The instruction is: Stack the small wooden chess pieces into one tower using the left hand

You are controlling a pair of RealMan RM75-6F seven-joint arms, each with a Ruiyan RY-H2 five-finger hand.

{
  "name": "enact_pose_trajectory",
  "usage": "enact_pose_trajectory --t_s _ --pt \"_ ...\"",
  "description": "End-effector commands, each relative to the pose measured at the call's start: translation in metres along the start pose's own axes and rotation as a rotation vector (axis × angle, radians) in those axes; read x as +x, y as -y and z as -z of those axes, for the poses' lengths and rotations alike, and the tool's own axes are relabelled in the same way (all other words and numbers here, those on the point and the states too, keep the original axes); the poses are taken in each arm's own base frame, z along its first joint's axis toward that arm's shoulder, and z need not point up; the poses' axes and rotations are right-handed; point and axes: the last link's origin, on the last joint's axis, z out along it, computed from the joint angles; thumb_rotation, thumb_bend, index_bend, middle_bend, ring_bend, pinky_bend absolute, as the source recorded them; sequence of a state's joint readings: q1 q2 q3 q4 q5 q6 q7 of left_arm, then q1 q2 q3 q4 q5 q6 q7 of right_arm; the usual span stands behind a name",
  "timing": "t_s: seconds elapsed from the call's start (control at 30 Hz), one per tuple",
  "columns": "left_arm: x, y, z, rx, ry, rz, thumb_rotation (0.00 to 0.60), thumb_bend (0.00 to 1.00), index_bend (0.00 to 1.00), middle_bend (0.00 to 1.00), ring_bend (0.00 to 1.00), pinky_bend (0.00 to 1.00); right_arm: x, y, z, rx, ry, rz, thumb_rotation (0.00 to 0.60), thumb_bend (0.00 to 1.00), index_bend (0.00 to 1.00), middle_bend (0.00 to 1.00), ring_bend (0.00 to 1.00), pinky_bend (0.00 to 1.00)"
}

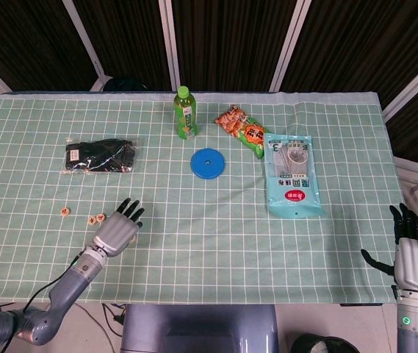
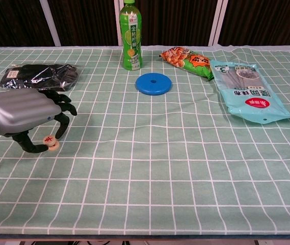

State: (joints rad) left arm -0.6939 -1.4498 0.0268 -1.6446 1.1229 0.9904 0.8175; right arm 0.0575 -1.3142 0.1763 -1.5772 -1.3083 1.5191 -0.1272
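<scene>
At the lower left of the table (image 2: 185, 168), the left robot hand (image 2: 22, 115) is pinching 1 chess piece (image 2: 49, 142) between curled fingertips. The right robot hand (image 1: 416, 261) is hanging open at lower right, partly cropped. 2 other pieces (image 1: 95, 218) are lying just left of the left robot hand, markings unreadable.

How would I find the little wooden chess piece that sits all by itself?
Look at the black packet on the left side of the green checked tablecloth, then come toward the front edge. The lone chess piece lies there, further left than the two pieces lying side by side next to the left hand.
</scene>
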Motion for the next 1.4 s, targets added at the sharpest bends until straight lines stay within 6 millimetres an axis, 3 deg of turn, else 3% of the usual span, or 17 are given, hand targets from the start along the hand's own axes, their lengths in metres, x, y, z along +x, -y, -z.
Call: enact_pose_trajectory --t_s 0.03,1.1,1.4 --pt "-0.0001 0.0001 -0.0004 -0.002 -0.004 -0.001 0.6 0.29 0.52 0.15 0.0 0.08 -0.0003 -0.0001 0.0 -0.002 0.003 -0.001 0.6 0.25 0.06 0.0 0.02 0.0" --pt "0.0 -0.0033 0.0006 -0.016 0.0 -0.015 0.6 0.29 0.48 0.14 0.0 0.08 0.0009 -0.0014 -0.0011 -0.026 0.001 -0.01 0.6 0.25 0.06 0.0 0.02 0.0" --pt "-0.0008 -0.0025 0.0005 -0.012 0.002 -0.023 0.6 0.29 0.39 0.14 0.0 0.08 0.0013 -0.0015 -0.0011 -0.029 -0.003 -0.009 0.6 0.25 0.06 0.0 0.02 0.0"
